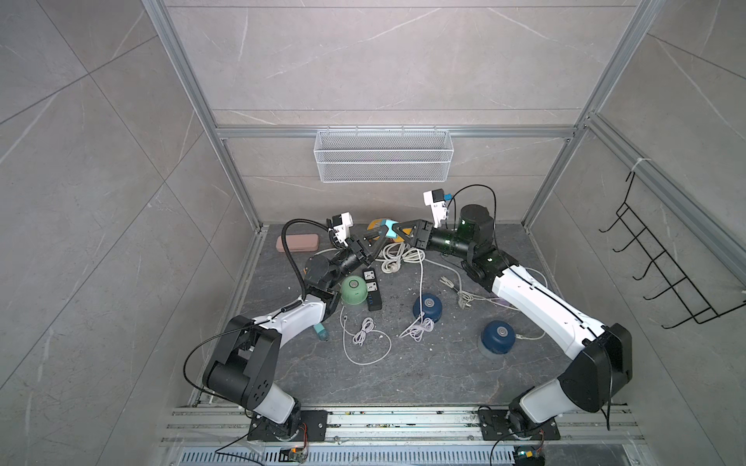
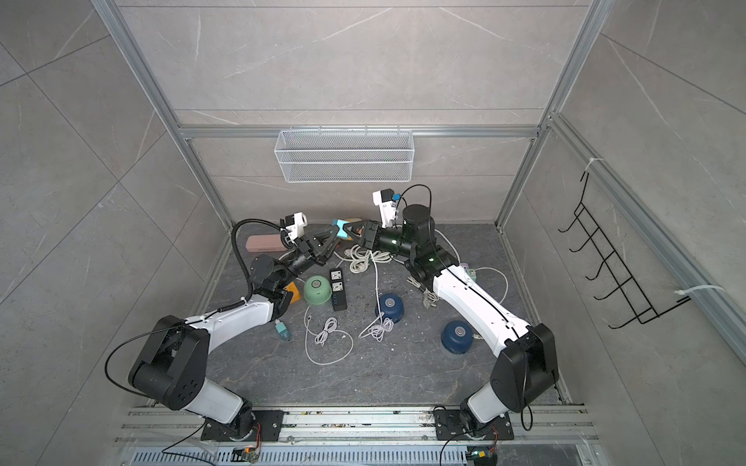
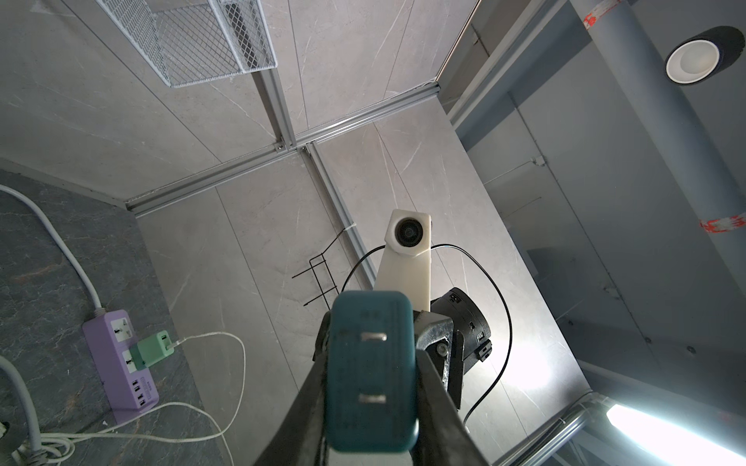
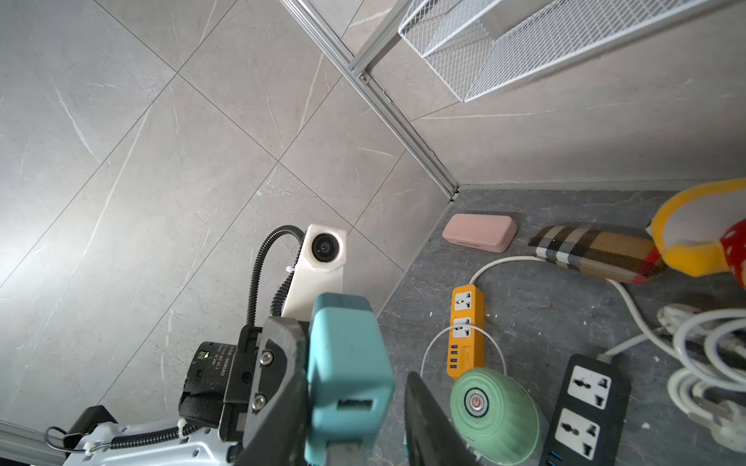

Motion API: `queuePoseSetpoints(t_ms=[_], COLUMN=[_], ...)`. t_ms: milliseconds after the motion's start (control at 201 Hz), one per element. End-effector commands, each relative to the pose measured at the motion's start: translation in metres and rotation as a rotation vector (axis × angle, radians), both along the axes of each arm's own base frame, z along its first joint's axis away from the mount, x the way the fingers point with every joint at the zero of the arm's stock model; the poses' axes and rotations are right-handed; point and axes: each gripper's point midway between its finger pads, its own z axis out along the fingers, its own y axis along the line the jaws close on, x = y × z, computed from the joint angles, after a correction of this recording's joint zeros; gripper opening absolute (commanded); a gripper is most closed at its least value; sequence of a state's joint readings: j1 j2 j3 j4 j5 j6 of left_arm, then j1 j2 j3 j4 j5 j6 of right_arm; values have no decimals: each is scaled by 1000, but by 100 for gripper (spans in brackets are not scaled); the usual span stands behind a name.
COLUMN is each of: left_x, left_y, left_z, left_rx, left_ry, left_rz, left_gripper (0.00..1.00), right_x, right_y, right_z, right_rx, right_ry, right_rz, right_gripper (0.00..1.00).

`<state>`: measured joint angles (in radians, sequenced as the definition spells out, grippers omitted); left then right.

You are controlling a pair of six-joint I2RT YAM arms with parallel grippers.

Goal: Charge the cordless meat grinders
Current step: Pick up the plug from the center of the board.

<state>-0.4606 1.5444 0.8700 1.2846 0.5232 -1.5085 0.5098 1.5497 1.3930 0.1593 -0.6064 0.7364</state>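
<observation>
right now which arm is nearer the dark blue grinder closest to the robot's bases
Right. The right arm passes close beside that dark blue grinder, with its white link on the grinder's outer side. The left arm is across the table, beyond the loose white cables.

Grey veined wall tiles [image 1: 363, 60] surround a dark stone floor [image 1: 424, 375] below a white mesh basket [image 1: 383, 155].

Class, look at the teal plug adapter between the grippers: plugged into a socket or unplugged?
Unplugged. The teal plug adapter is held in the air by the left gripper, both metal prongs bare.
</observation>
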Motion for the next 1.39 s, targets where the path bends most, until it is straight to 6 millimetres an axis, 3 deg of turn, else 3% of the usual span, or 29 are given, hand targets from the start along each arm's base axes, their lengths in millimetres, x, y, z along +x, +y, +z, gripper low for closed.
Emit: queuePoseSetpoints(t_ms=[0, 433, 782, 886, 1091, 1190, 1270, 1335, 1389], left_x=[-11, -7, -7, -7, -4, -1, 1, 4, 6], left_y=[6, -3, -6, -7, -10, -9, -7, -4, -2], left_z=[21, 11, 7, 7, 2, -4, -10, -21, -31], left_rx=[-59, -44, -43, -44, -39, -30, -4, 48, 114], left_ry=[-93, -75, -51, -46, -20, 7, 34, 70, 100], left_rz=[11, 3, -19, -26, -33, -23, 0, 35, 68], left_gripper=[0, 0, 0, 0, 0, 36, 67, 81, 87], right_x=[2, -7, -9, -11, -14, -14, -12, -10, -7], right_y=[5, 21, 27, 26, 28, 27, 20, 8, -6], right_z=[0, -4, -6, -6, -1, 0, -3, -7, -15], right_rx=[39, 48, 31, 28, 43, 42, 17, -25, -85], right_ry=[11, 29, 28, 25, 22, 28, 42, 54, 68], right_rz=[18, 63, 84, 84, 108, 104, 79, 33, -31], right_gripper=[35, 31, 37, 32, 11, 0, 0, 0, 0])
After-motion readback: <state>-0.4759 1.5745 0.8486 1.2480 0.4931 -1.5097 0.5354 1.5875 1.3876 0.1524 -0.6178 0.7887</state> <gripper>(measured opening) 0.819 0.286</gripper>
